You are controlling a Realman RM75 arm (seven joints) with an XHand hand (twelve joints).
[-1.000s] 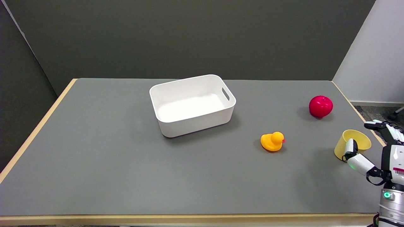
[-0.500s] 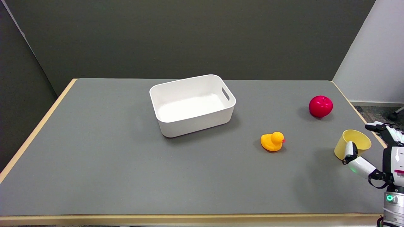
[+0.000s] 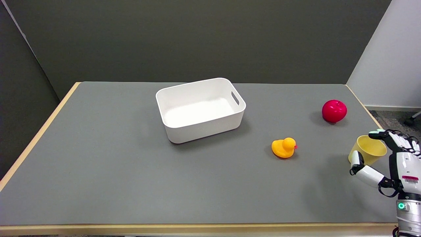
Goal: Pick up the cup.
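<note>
The yellow cup (image 3: 367,150) stands on the grey table (image 3: 131,171) near its right edge, mouth up. My right hand (image 3: 396,161) reaches in from the lower right and straddles the cup with its fingers spread. The thumb lies low by the cup's near-left side. The other fingers (image 3: 383,135) reach over the far right of the rim. I see no firm grip, and the cup rests on the table. The cup's right wall shows between the thumb and the other fingers.
A yellow rubber duck (image 3: 284,147) sits left of the cup. A red apple (image 3: 334,111) lies behind it near the right edge. A white bin (image 3: 171,98) stands at mid-table. The table's right edge runs just past the hand.
The thumb has swung left and down, off the cup's front to its near-left side. The other fingers have moved left over the far rim. The cup has stayed in place.
</note>
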